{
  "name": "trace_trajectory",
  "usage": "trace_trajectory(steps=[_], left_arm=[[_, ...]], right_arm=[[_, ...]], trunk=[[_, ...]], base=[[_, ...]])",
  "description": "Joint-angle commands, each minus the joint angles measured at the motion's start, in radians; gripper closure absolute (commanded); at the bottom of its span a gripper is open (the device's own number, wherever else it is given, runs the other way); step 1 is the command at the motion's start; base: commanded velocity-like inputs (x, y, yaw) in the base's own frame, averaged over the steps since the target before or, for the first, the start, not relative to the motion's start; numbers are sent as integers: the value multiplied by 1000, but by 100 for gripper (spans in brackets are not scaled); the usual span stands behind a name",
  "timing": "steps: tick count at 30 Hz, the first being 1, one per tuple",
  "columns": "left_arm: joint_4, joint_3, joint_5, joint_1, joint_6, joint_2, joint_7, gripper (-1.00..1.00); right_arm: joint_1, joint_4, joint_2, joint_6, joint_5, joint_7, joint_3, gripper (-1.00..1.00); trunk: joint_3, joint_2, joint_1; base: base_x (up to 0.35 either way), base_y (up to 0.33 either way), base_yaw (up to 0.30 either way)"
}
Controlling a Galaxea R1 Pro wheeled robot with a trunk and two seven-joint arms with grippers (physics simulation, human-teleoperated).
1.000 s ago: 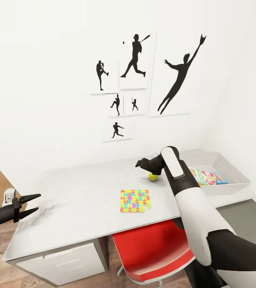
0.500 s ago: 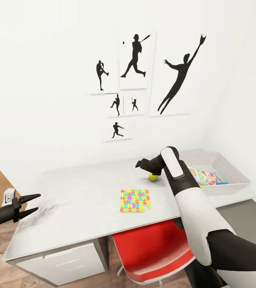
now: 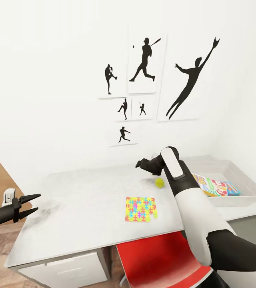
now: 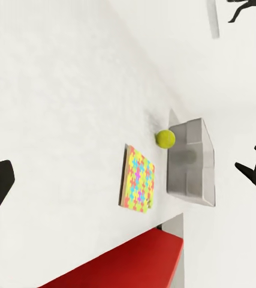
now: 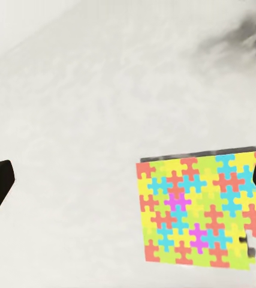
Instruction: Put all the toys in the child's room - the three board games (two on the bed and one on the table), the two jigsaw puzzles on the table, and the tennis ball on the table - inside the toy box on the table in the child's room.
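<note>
The bench is the landmark: a long pale marbled top on white cabinet fronts, with a red chair tucked under its near edge. At its far right end sits the toy box, a shallow pale grey tray holding colourful printed game boxes; their lettering is too small to read. One jigsaw puzzle lies flat near the middle of the bench's near edge, a piece missing at one corner. The tennis ball rests on the bench between the puzzle and the toy box, apart from both.

The right pincer hangs above the bench over the puzzle, fingers spread wide, empty. The left pincer hovers at the bench's left end, well away from the puzzle, fingers parted, empty.
</note>
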Motion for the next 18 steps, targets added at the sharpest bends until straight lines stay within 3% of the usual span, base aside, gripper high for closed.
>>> trace_trajectory(steps=[1, 18], left_arm=[[0, 1, -3, -1, 3, 0, -4, -100], [-1, 2, -3, -1, 6, 1, -3, -100]], right_arm=[[-1, -1, 0, 2, -9, -10, 1, -100], [0, 0, 0, 1, -8, -10, -6, -100]], trunk=[[-1, -2, 1], [25, -2, 1]], base=[[31, -3, 127], [5, 0, 127]])
